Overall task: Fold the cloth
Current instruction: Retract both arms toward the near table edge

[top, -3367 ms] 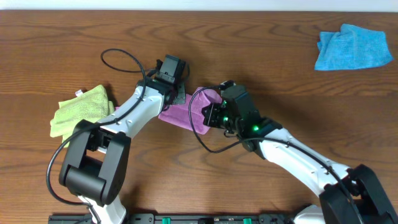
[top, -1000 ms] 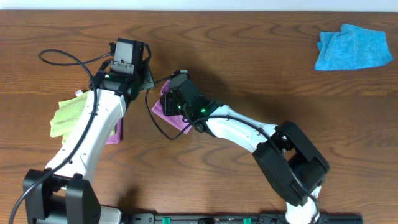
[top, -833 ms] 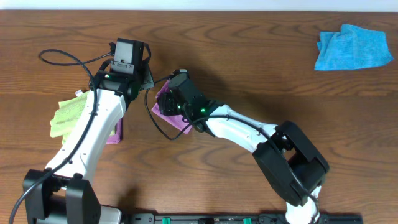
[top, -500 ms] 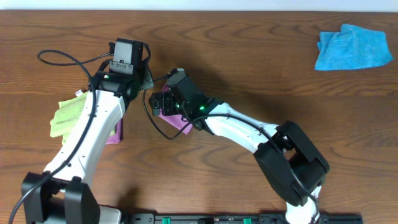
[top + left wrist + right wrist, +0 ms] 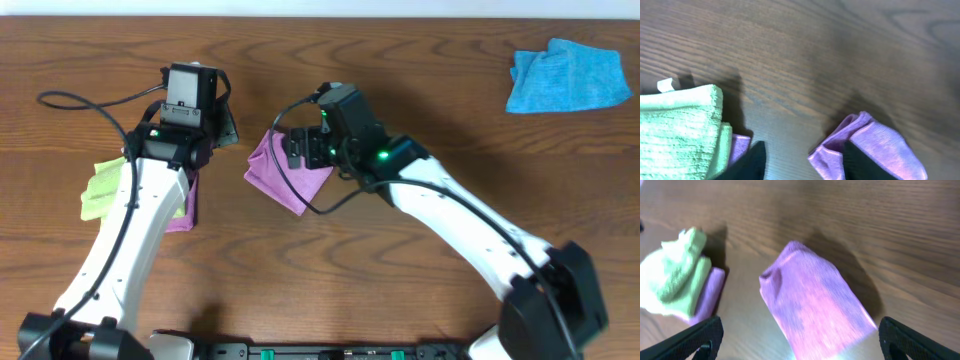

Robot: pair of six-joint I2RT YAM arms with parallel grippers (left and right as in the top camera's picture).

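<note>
The purple cloth [image 5: 283,172] lies folded in a compact wedge on the table between the two arms. In the right wrist view the cloth [image 5: 815,300] sits flat between my right gripper's [image 5: 802,347] wide-open fingers, which hold nothing. From overhead the right gripper [image 5: 302,152] hovers over the cloth's far right edge. My left gripper [image 5: 225,128] stands just left of the cloth. Through the left wrist camera the left gripper [image 5: 805,167] is open over bare wood, its right finger [image 5: 865,162] over the cloth's [image 5: 880,145] near edge.
A lime-green cloth [image 5: 108,182] lies at the left with a second folded purple piece [image 5: 182,205] beside it, partly under my left arm. A bright blue cloth [image 5: 565,75] sits at the far right back. A black cable [image 5: 80,100] loops behind the left arm.
My right gripper opened wide, let go of the cloth and drew back to the right. My left gripper opened and shifted slightly left. The cloth now lies folded, free of both.
</note>
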